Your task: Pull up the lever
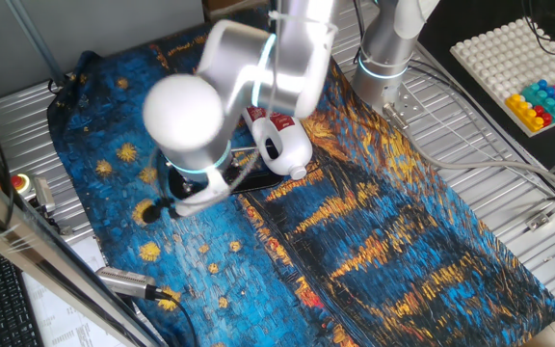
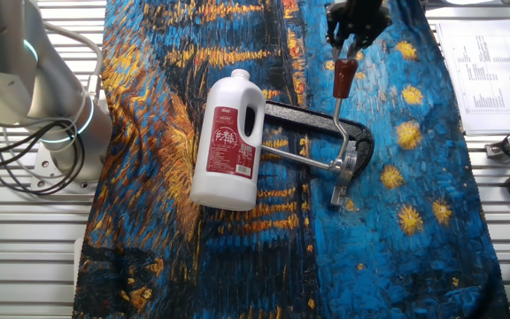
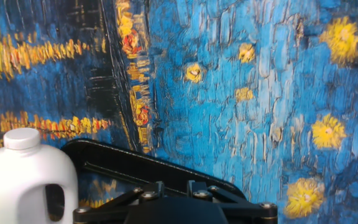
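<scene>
The lever [image 2: 336, 115] stands on the painted cloth [image 2: 414, 221] covering the worktop, just right of the jug [image 2: 228, 142]; its rod runs from the hinge on the black fixture [image 2: 354, 146] toward the far edge, ending in the reddish-brown knob [image 2: 343, 76]. In the other fixed view the claw [image 2: 354, 35] sits directly over the knob, its fingers reaching the knob's upper end. Judged step: grasp and lift, with the lever apparently already raised off the base. Whether the fingers are clamped on the knob or merely beside it cannot be told; the opening is not resolved in any view. If contact is confirmed, the next move calls for an arc about the hinge, not a straight pull. In one fixed view the arm's body hides lever and claw. The hand view shows only the fixture's rim, the jug's top, the cloth and the fingertips; the knob does not appear.
</scene>
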Controlling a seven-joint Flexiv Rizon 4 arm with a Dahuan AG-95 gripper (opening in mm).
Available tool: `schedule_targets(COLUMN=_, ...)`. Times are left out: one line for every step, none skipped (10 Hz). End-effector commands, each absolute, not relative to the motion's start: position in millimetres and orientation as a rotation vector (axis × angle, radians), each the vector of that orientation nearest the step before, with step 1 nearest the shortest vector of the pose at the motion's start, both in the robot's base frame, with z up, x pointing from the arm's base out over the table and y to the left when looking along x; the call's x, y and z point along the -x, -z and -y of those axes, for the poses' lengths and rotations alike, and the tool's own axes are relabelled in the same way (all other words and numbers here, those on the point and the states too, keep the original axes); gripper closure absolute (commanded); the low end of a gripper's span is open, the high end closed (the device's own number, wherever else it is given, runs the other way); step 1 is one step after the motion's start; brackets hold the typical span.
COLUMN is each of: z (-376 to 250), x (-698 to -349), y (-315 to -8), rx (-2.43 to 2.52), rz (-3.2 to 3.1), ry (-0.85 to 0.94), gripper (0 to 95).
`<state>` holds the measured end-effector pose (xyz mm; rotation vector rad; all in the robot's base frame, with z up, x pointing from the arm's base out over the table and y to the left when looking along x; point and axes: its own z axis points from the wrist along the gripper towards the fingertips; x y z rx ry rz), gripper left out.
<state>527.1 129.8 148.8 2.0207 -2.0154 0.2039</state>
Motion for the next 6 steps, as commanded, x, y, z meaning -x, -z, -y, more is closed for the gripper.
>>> schedule_targets(z=-127.7, x=-524.2, y=-144.4, rx=-1.991, rz=2.01, ry=-0.242, gripper=76.0)
schedule_targets(z=-126.8, x=-524.3, y=-140.9, rx=-1.984, rz=2.004, ry=-0.257, gripper=76.0)
schedule_targets(z=-126.4, x=-524.7, y=-139.5, rx=-1.969, rz=1.999, ry=-0.273, gripper=76.0)
schedule_targets(z=-126.2, x=-524.6, y=-139.1, rx=-1.943, rz=1.988, ry=-0.307, gripper=76.0)
schedule_targets(z=-126.1, x=-524.6, y=-138.9, rx=-1.928, rz=1.986, ry=-0.323, gripper=76.0)
schedule_targets(z=-126.0, x=-524.7, y=-138.7, rx=-1.919, rz=1.978, ry=-0.337, gripper=76.0)
